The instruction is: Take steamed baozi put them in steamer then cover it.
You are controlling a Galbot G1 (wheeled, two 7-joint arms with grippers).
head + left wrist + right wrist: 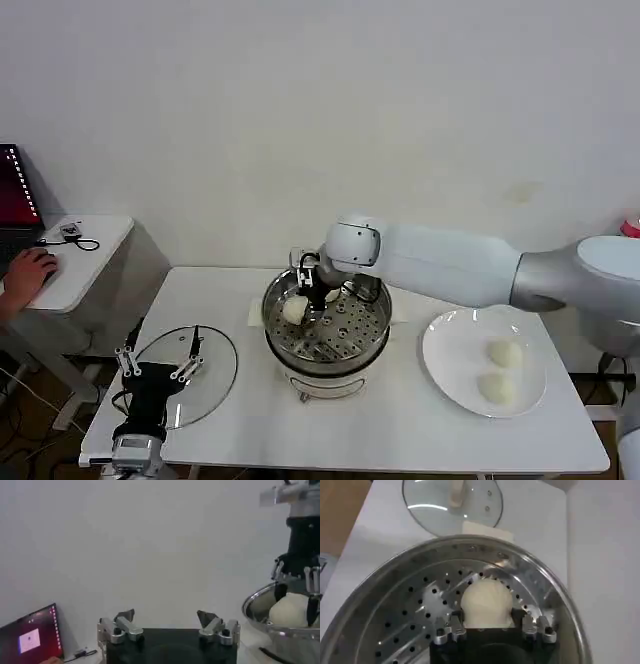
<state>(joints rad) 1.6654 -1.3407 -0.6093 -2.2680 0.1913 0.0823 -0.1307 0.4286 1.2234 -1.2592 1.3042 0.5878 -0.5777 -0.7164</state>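
Reaching down into the round shiny stainless-steel steamer, the right gripper has its dark fingers closed around one smooth cream-white baozi – low over the perforated tray, though contact with it cannot be judged. A second bun lies just beside it inside the pot. Two more buns sit on the flat white plate on the robot's right. The round transparent glass cover with its whitish handle lies flat on the white table – the left gripper hangs spread wide above it, holding nothing.

Four baozi, one steamer, one cover, one plate
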